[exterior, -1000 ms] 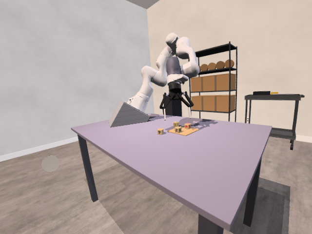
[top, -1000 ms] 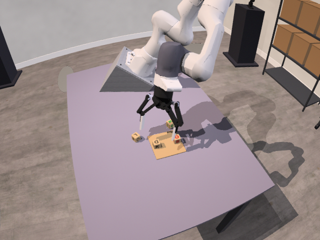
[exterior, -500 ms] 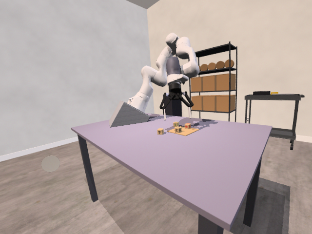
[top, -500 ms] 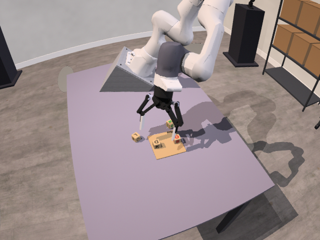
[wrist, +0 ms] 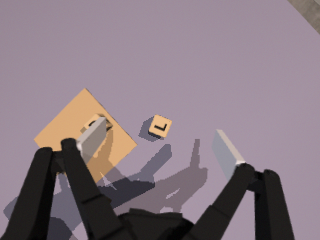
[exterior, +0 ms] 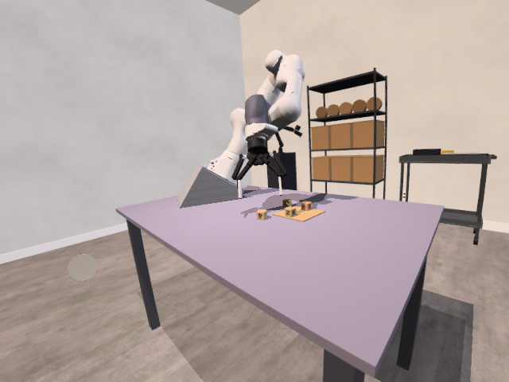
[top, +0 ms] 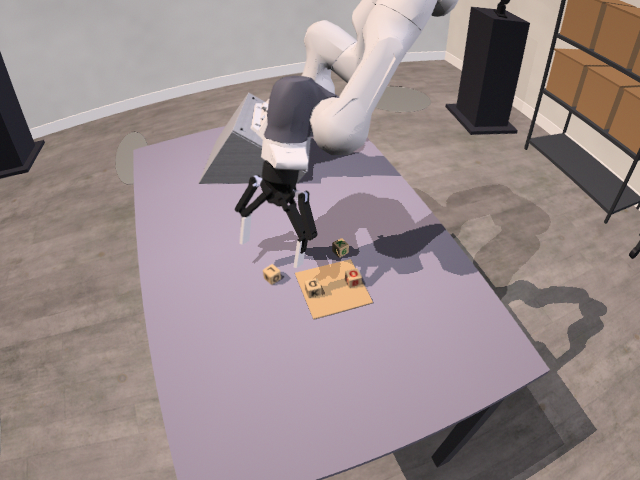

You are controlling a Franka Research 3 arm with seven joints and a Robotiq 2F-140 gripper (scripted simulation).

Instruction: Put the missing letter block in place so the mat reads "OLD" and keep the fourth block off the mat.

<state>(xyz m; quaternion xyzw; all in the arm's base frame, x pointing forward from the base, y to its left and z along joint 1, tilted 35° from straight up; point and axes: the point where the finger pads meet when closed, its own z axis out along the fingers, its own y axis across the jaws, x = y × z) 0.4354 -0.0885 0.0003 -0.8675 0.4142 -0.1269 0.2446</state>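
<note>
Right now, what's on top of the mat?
Two blocks sit on the tan mat: the D block and the red O block. In the wrist view a tool finger covers one of them.

The end effector fills the lower frame, fingers spread wide with nothing between them. An L block lies mid-frame on the tabletop, just right of the mat. The left fingertip covers a block on the mat.
</note>
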